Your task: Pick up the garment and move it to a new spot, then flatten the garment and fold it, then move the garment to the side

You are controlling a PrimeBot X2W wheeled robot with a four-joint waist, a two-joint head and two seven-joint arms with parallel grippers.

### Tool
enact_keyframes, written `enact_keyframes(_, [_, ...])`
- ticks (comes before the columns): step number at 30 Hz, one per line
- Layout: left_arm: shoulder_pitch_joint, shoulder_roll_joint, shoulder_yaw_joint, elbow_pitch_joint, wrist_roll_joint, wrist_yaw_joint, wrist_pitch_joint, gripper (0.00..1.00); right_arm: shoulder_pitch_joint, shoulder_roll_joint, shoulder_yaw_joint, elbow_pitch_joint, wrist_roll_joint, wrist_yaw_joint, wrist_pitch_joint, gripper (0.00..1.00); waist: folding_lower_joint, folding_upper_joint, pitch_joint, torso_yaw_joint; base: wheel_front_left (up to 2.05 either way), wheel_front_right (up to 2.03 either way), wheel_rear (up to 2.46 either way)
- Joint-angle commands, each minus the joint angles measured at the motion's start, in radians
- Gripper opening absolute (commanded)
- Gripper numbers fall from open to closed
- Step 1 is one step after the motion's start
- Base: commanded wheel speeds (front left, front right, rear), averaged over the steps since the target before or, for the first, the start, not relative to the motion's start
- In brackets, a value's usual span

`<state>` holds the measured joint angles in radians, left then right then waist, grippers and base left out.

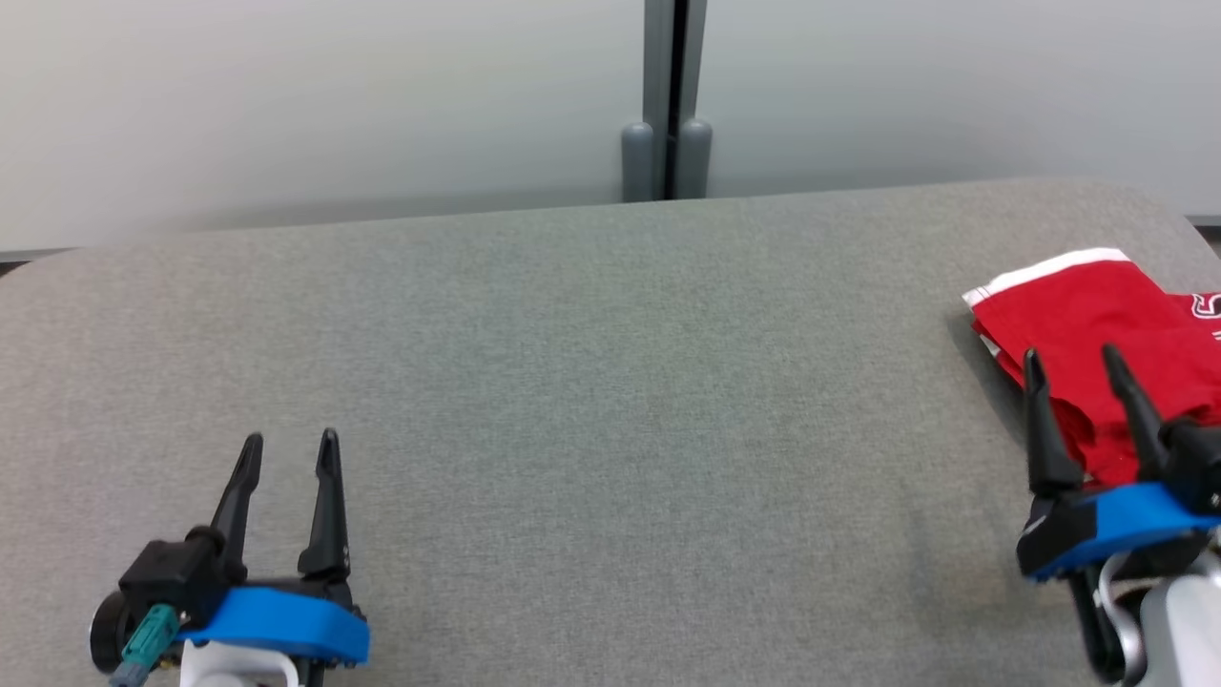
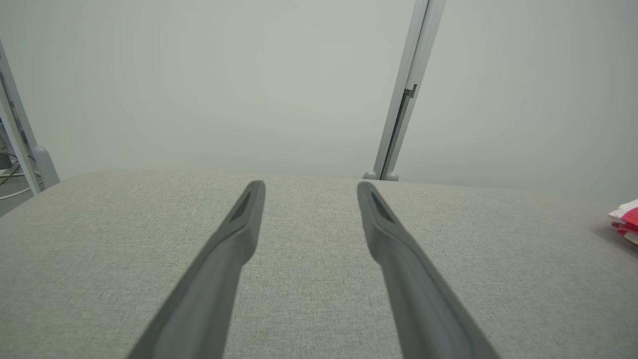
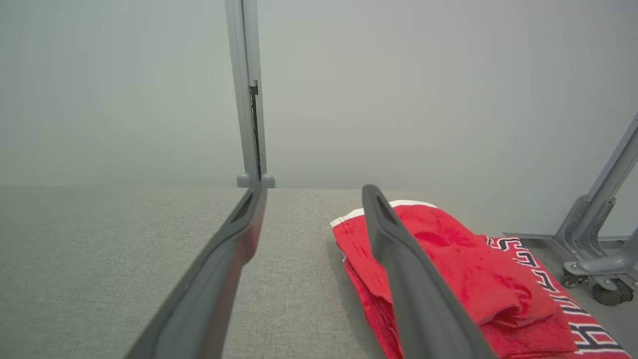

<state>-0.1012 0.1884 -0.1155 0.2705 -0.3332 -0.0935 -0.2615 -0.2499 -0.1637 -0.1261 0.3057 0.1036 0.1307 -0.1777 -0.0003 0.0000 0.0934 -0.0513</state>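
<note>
A grey fabric-covered tabletop (image 1: 610, 401) spreads before us, backed by pale wall panels that meet at a grey post (image 1: 666, 95) in the upper middle of the frame. At the right edge lies the folded red cloth garment (image 1: 1087, 305), with a white band and black-and-white lettering. Our right gripper (image 1: 1070, 355), lower right, has its fingers spread wide and holds nothing. Its tips are over the garment's near edge, and they do not touch it. Our left gripper (image 1: 291, 439), lower left, is equally spread and empty over bare tabletop.
</note>
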Motion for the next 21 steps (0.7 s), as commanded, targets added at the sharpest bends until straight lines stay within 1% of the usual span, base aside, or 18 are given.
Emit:
enact_keyframes(1, [0.026,-0.005,0.017,0.0,0.006,-0.004,-0.004,1.0,0.064,0.027,0.007,-0.068,0.013,0.0,0.026,1.0,0.0003,0.0,-0.018,0.01,0.0,0.0,0.0])
enact_keyframes(5, [0.061,-0.022,0.044,0.009,0.01,-0.009,-0.004,1.0,0.151,0.059,0.02,-0.179,0.018,0.0,0.069,1.0,0.0003,0.0,-0.039,0.029,0.0,0.0,0.0])
enact_keyframes(6, [0.061,-0.022,0.044,0.009,0.01,-0.009,-0.004,1.0,0.151,0.059,0.02,-0.179,0.018,0.0,0.069,1.0,0.0003,0.0,-0.039,0.029,0.0,0.0,0.0])
enact_keyframes(9, [0.073,-0.026,0.063,0.012,0.017,-0.012,-0.004,1.0,0.189,0.076,0.024,-0.233,0.011,0.0,0.095,1.0,0.0003,0.0,-0.042,0.036,0.0,0.0,0.0])
enact_keyframes(13, [0.075,-0.039,0.072,0.023,0.029,-0.019,-0.004,1.0,0.21,0.082,0.019,-0.251,0.017,0.0,0.112,1.0,0.0003,0.0,-0.046,0.042,0.0,0.0,0.0])
enact_keyframes(21, [0.072,-0.047,0.086,0.038,0.042,-0.029,-0.005,1.0,0.227,0.089,0.009,-0.244,0.009,0.0,0.121,1.0,0.0003,0.0,-0.047,0.041,0.0,0.0,0.0])
